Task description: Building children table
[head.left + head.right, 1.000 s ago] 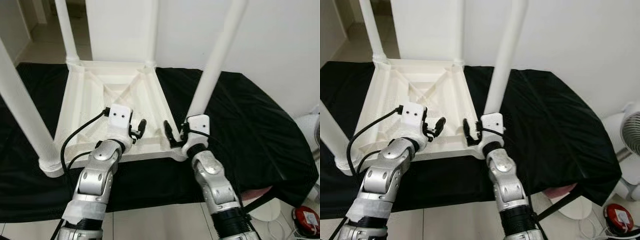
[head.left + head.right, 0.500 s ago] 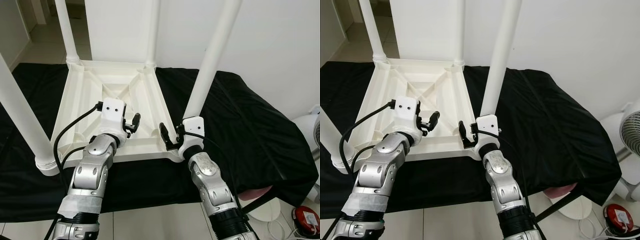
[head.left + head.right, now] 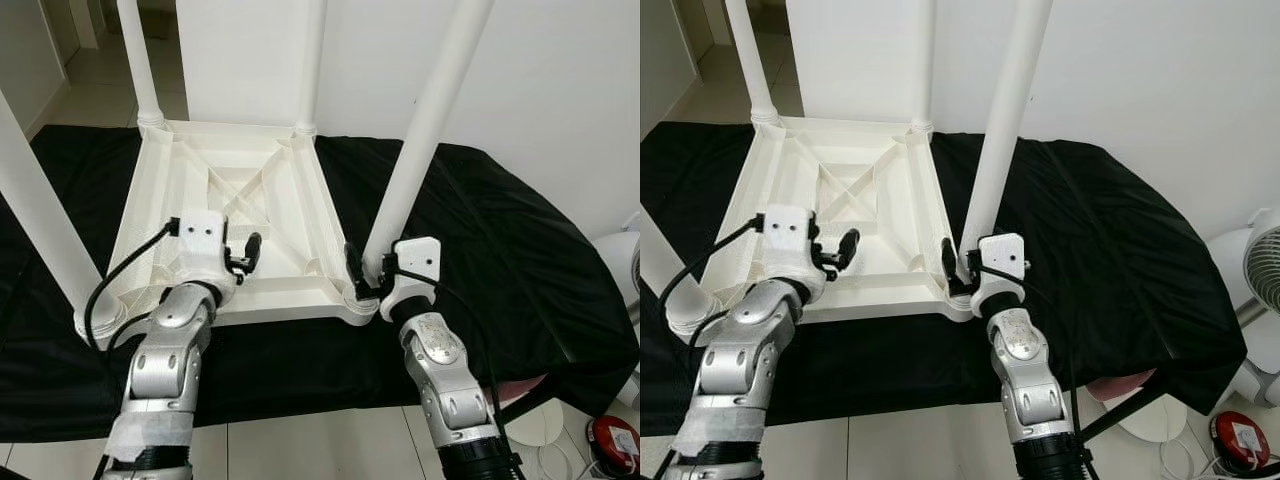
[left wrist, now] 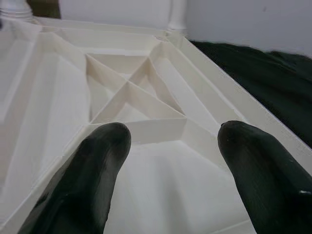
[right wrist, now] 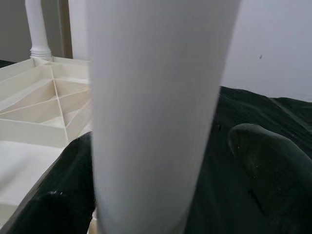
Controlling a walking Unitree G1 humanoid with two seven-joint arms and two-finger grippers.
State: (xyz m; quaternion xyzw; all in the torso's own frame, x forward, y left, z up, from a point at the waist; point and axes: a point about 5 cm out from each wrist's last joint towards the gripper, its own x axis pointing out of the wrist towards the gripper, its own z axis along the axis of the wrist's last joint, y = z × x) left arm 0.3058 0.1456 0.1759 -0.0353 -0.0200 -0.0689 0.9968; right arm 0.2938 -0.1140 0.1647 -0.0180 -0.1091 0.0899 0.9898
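right gripper (image 3: 358, 275) straddling the near-right table leg (image 3: 425, 130), fingers spread on either side of its base
left gripper (image 3: 248, 253) parted, holding nothing, over the ribbed underside of the upturned white table (image 3: 185, 185); table lies on a black cloth (image 3: 500, 240); both silver arms reach forward from below

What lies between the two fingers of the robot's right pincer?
The near white table leg stands between the right pincer's two black fingers, close above its base; the right wrist view shows this plainly, with black cloth behind.

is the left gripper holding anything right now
No, the left gripper is open over the upturned table top, with nothing between its fingers.
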